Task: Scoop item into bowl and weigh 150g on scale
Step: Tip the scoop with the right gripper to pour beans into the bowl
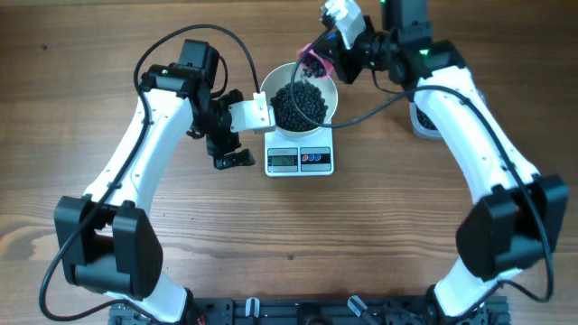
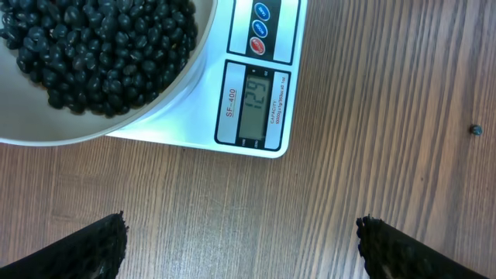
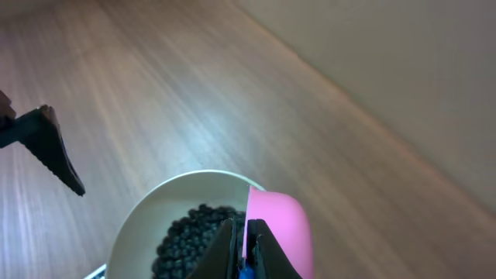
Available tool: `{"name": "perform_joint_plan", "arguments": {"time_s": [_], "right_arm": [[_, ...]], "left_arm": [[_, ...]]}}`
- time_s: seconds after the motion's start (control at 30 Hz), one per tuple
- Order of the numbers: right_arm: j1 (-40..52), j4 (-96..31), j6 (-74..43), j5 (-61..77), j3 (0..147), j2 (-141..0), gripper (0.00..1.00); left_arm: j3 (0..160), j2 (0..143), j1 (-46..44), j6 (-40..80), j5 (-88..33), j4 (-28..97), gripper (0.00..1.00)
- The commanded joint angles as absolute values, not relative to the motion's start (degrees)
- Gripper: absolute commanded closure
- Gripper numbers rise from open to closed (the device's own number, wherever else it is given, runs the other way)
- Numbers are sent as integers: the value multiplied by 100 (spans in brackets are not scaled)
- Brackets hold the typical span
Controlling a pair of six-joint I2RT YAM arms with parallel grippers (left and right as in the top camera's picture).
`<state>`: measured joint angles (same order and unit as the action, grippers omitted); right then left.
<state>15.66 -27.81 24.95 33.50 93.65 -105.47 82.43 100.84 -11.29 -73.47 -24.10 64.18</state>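
The white bowl (image 1: 327, 88) stands on the small white scale (image 1: 300, 160) at the table's back centre, with a heap of black beans (image 1: 301, 103) in it. In the left wrist view the bowl (image 2: 93, 124), the beans (image 2: 93, 46) and the scale (image 2: 194, 116) fill the top; the display (image 2: 257, 99) reads 129. My left gripper (image 1: 230, 153) stands open over bare wood just left of the scale, its fingertips (image 2: 108, 240) wide apart. My right gripper (image 3: 246, 240) is shut on a pink scoop (image 3: 279, 229), held tilted over the bowl's back rim (image 3: 155, 205). The scoop (image 1: 314, 59) shows pink overhead.
One stray bean (image 2: 477, 130) lies on the wood in front of the scale. A pale container (image 1: 423, 119) is mostly hidden behind the right arm. A cable (image 1: 379, 104) runs past the bowl's right side. The table's far edge (image 3: 364, 116) meets a plain wall.
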Motion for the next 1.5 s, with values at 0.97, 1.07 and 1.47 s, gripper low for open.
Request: {"name": "perform_joint_plan", "arguments": {"time_s": [0.97,1.07,1.47], "right_arm": [[1579,-3083,2381,3350,9504,-10361,96],[1579,-3083,2381,3350,9502,-10361,96],[1579,-3083,2381,3350,9502,-10361,96]], "left_arm": [[8206,10106,-1111,-7459,-2545,6403,0],[8206,10106,-1111,-7459,-2545,6403,0],[8206,10106,-1111,-7459,-2545,6403,0]]}}
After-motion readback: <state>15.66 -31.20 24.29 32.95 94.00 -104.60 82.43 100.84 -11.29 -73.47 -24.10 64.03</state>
